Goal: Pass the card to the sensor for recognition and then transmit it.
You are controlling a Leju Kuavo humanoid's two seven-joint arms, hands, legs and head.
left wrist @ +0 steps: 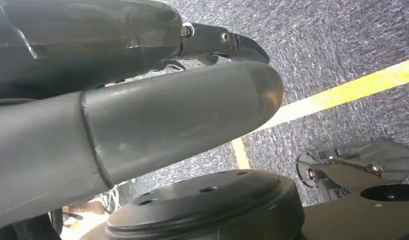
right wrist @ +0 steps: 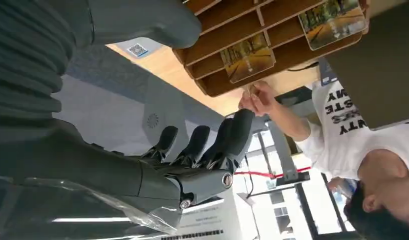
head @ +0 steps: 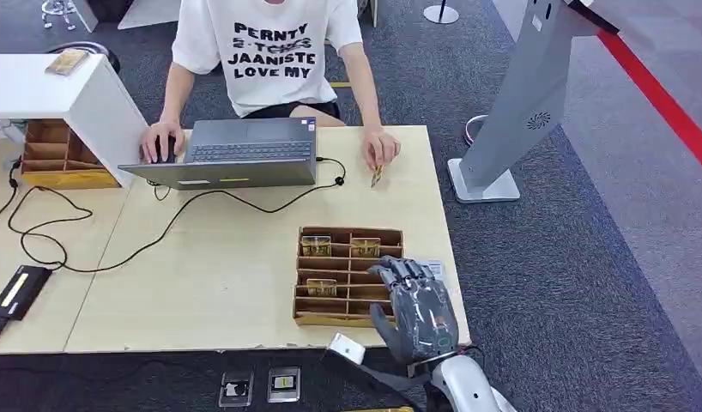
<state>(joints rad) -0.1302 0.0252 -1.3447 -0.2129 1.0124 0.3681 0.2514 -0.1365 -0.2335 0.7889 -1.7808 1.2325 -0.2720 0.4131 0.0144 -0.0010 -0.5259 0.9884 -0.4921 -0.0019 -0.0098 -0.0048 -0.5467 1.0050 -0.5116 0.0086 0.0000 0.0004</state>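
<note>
While the right hand hovers empty w/ fingers spread over the wooden card tray's right edge, yellowish photo-print cards stand in its slots. Just beyond the tray, a person's hand pinches one card on the table. Left hand: open and empty.

Right arm: silver forearm rising from below at the desk's near right corner. Right hand: dark grey, back facing up, over the near edge of the desk, fingers apart and extended, thumb spread, holding nothing. Left hand: hanging low, thick grey thumb straight, dark fingers extended, nothing in it.
</note>
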